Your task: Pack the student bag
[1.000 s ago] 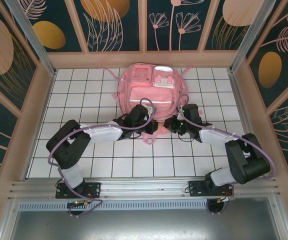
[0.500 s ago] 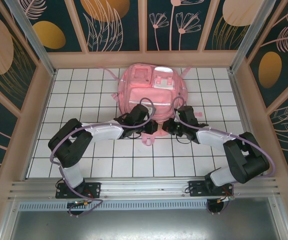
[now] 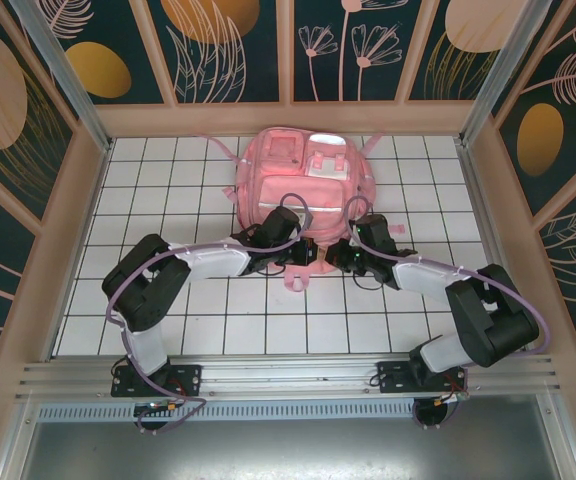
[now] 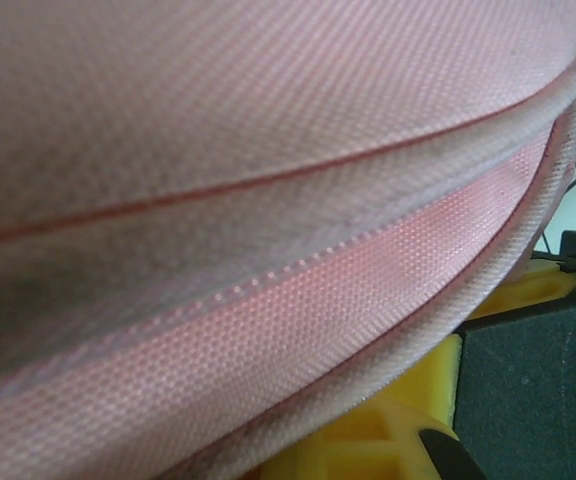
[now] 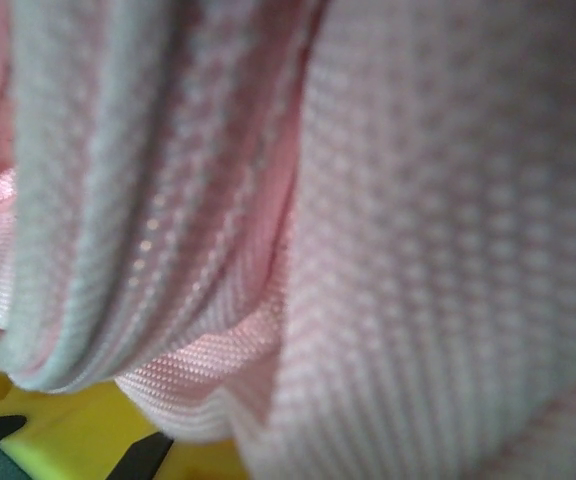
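Note:
The student bag (image 3: 303,170), a glossy pink backpack, lies at the back middle of the white tiled table (image 3: 168,200). Both arms reach to its near edge. My left gripper (image 3: 303,252) is at the bag's near rim from the left, and my right gripper (image 3: 336,252) is at the same rim from the right. In the left wrist view a taut pink seam of the bag (image 4: 268,150) runs across the yellow fingers (image 4: 408,440), hiding the tips. In the right wrist view bunched pink bag fabric (image 5: 418,250) hangs over the yellow fingers (image 5: 68,430). Both grippers look shut on the fabric.
A loose pink strap (image 3: 298,278) trails from the bag toward me between the two wrists. Another strap end (image 3: 396,231) lies right of the bag. Wooden walls with patterned panels (image 3: 68,200) close the table on three sides.
Both grippers' tips have stayed nearly in place at the bag's near rim. The right wrist moved left and the left arm's elbow moved right. The bag has hardly shifted.

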`<state>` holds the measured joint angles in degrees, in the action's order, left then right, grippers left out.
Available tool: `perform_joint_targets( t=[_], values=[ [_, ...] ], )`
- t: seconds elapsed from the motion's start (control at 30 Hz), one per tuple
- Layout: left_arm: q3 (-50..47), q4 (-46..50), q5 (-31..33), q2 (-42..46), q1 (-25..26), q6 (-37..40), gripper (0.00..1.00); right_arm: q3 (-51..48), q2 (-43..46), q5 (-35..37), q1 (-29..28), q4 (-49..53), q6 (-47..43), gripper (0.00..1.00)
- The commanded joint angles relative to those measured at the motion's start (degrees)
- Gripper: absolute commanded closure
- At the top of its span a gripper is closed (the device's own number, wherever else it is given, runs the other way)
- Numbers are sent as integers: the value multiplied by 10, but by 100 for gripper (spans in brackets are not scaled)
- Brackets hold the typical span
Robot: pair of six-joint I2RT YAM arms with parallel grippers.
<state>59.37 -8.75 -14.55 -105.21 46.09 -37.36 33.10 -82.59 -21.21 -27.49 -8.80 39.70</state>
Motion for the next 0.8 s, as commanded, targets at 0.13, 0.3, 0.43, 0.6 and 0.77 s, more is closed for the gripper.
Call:
perform_joint_targets(
  t=[0.13, 0.3, 0.43, 0.6, 0.77],
  values=[
    [0, -61, 18, 26, -11, -7, 100, -30, 15, 8, -9, 67, -19, 100],
    [-29, -40, 26, 48, -11, 9, 100, -30, 16, 32, -3, 82, -25, 100],
    [-67, -29, 33, 85, -12, 18, 100, -21, 8, 54, 1, 93, -30, 100],
    [-90, 8, 62, 130, -13, 45, 100, -9, -2, 66, 4, 101, -34, 100],
    [-101, 33, 84, 149, -12, 61, 100, 0, 0, 69, 10, 106, -38, 100]
  ],
)
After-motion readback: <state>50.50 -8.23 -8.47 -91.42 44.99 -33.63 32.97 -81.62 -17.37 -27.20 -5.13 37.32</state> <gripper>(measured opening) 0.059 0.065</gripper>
